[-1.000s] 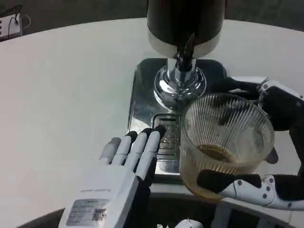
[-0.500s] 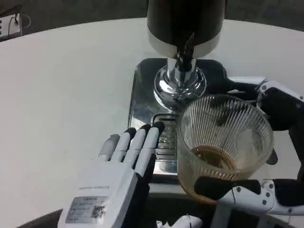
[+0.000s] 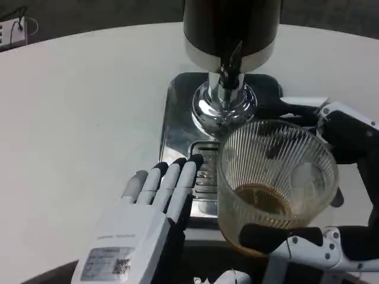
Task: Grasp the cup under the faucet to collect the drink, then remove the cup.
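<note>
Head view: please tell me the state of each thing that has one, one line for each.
ribbed glass cup: held, some brown drink at the bottom
right hand: grips the cup
left hand: flat, fingers straight, holds nothing
faucet: no stream visible
drip tray: shiny, beneath the dispenser

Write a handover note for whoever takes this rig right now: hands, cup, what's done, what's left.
Right robot hand: grips the ribbed clear glass cup, which holds some brown drink.
Left robot hand: open, holds nothing, fingers extended at the shiny metal drip tray.
Cup sits near the camera, off from under the chrome faucet of the dark dispenser.
Done: drink collected.
Left: finish removing the cup and set it down.
</note>
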### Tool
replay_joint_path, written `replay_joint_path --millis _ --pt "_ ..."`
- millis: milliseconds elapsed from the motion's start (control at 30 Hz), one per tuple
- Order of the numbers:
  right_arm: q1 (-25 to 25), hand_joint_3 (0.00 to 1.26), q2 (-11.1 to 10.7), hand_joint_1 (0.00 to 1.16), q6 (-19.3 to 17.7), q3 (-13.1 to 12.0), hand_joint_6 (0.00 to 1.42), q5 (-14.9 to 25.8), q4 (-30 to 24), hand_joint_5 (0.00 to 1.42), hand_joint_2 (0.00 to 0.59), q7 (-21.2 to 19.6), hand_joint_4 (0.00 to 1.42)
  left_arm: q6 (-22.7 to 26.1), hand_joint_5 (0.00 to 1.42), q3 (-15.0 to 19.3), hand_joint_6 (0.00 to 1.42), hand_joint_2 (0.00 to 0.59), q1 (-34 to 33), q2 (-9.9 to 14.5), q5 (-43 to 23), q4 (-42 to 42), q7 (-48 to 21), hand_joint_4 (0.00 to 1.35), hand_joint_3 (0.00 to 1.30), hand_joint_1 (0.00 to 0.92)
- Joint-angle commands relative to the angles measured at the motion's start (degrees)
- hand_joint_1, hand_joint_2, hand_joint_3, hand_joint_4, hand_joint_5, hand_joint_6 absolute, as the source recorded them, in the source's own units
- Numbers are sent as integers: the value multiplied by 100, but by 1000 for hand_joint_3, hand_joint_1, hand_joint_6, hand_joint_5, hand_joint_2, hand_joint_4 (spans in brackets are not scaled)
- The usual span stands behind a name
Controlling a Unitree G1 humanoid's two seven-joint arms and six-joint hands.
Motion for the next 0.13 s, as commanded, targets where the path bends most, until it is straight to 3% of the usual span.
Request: replay_joint_path --millis 33,133 --pt "-41 697 -9 1162 -228 -26 1424 3 -165 1110 129 -2 918 -46 0 70 0 142 17 -1 -14 -103 -38 0 0 0" --pt "-73 697 -9 1162 -225 -33 1424 1 -165 1110 129 -7 918 -49 0 81 0 143 13 -4 -26 -100 -46 0 0 0"
